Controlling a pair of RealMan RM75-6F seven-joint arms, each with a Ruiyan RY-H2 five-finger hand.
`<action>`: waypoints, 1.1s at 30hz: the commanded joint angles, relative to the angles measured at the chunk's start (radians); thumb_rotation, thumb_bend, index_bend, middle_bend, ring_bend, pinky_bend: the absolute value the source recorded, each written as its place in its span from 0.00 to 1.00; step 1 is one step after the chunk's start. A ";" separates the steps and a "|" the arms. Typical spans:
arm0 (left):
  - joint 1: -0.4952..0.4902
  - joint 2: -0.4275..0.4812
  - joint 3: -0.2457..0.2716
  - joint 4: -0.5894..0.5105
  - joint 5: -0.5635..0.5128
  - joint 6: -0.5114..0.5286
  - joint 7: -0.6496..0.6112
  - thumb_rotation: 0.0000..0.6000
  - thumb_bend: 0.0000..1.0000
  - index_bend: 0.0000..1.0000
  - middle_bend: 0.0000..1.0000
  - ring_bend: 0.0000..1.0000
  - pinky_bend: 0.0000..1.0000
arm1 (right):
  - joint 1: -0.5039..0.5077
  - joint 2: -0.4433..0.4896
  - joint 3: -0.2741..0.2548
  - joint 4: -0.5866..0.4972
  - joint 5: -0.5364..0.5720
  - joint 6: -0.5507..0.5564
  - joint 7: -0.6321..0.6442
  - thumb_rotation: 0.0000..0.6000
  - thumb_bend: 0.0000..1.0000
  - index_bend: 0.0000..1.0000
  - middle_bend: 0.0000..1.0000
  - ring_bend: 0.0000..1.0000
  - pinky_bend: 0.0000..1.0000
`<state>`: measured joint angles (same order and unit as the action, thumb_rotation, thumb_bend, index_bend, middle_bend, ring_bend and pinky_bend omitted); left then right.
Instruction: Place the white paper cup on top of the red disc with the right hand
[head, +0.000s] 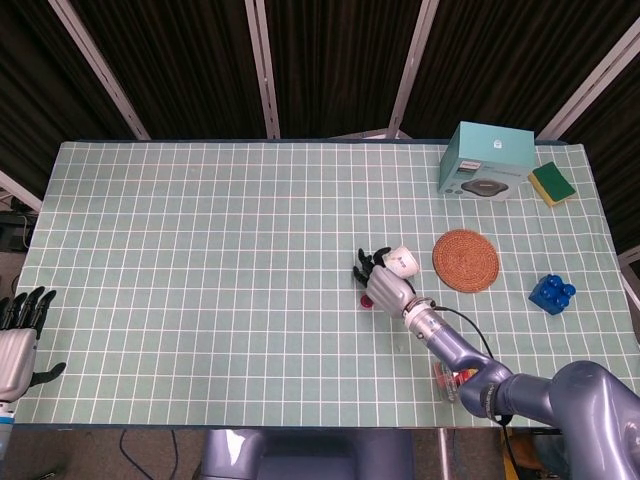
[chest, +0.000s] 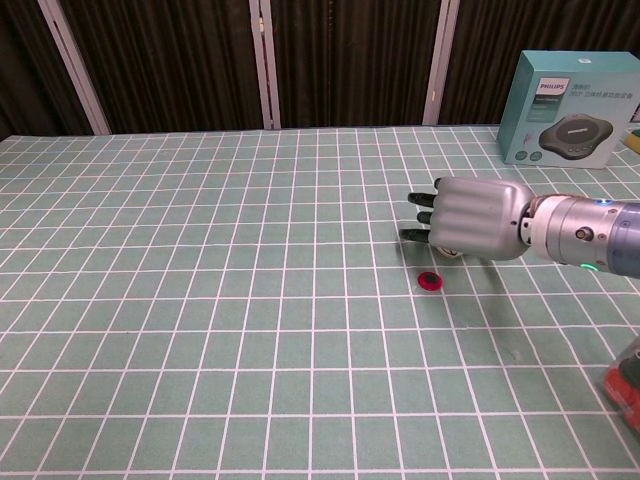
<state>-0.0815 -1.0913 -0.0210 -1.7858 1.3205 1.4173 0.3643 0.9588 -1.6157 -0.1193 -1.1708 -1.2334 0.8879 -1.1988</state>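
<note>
Head view shows the right robot hand (head: 384, 286) reaching across the green checked tabletop (head: 200, 260), its dark fingers curling around the small white paper cup (head: 400, 263), which lies tipped on its side just beyond the palm. The cup sits against the fingertips on the far side of the robot hand, so the grip appears to be forming from behind and above; whether the fingers have actually closed on it I cannot tell from either camera. In the chest view the back of the right robot hand (chest: 470, 217) hides nearly all of the cup, leaving only a pale sliver (chest: 452, 250) under the palm.

The small flat red disc (chest: 429, 281) lies on the tabletop just in front of and slightly left of that robot hand, near but not touching it. That closeness probably means only a short carry remains once the cup is secured and turned upright.

The left robot hand (head: 20, 345) rests at the near left edge, fingers apart and empty, well clear of the work.
</note>
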 joint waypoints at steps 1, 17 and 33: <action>-0.001 -0.001 0.000 0.001 -0.002 -0.002 0.001 1.00 0.00 0.00 0.00 0.00 0.00 | -0.006 -0.010 -0.006 0.034 -0.074 0.015 0.087 1.00 0.41 0.23 0.43 0.25 0.50; -0.005 0.001 0.003 -0.003 -0.005 -0.011 -0.001 1.00 0.00 0.00 0.00 0.00 0.00 | -0.066 0.034 0.101 0.002 -0.225 0.203 0.749 1.00 0.46 0.25 0.47 0.30 0.55; -0.006 0.011 0.012 -0.014 0.004 -0.017 -0.007 1.00 0.00 0.00 0.00 0.00 0.00 | -0.092 0.060 0.270 -0.262 0.111 -0.010 1.070 1.00 0.45 0.25 0.47 0.30 0.50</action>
<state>-0.0878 -1.0806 -0.0090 -1.8002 1.3241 1.4001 0.3574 0.8659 -1.5456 0.1412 -1.4305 -1.1333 0.8872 -0.1233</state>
